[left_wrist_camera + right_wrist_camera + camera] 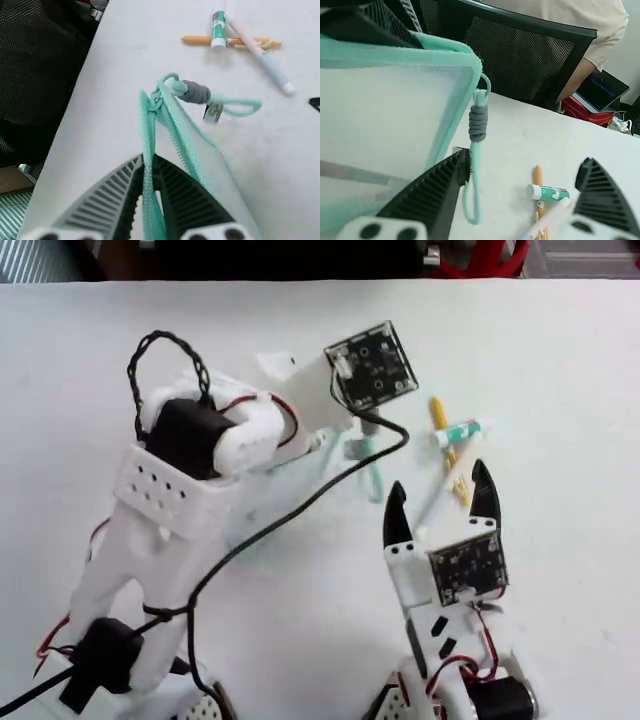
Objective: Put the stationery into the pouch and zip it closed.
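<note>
A clear pouch with mint green trim (150,115) hangs lifted off the table, my left gripper (148,160) shut on its zipper edge. Its zipper cord with a grey knot (195,93) dangles at the pouch's end. From the right wrist the pouch (385,115) looms close beside one finger, its cord (478,122) hanging just off that fingertip. My right gripper (438,477) stands open over the table near the stationery. An orange pencil (439,412), a glue stick (462,432) and a pale pen (438,495) lie crossed in a small heap between and beyond its fingers.
The white table (560,360) has free room to the right and at the back. A black mesh chair (520,55) stands past the table's far edge. The left arm's black cable (300,505) runs across the table beside the right gripper.
</note>
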Robot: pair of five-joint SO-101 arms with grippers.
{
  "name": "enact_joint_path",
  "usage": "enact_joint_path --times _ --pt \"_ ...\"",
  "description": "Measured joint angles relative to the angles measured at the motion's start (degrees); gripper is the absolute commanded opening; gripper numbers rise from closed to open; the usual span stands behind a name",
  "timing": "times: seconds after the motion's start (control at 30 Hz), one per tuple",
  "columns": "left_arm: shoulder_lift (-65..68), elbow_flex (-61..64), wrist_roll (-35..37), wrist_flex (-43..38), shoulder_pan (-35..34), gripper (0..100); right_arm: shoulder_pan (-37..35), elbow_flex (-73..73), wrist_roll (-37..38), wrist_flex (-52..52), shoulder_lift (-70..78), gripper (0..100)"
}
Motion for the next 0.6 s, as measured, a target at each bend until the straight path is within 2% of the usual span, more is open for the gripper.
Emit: enact_joint_path --times 0.13,0.3,0.6 --pt "0.0 -5.3 -3.0 3.5 0.3 2 0.2 4.1 4.2 -3.4 0.0 35.3" --pt "-0.1 -13.2 -5.8 7.5 3.9 2 0.4 4.8 8.4 -4.5 0.0 35.3" --pt "4.1 -14.2 -10.1 8.6 9.5 2 2.4 9.8 10.0 -9.9 0.9 35.3"
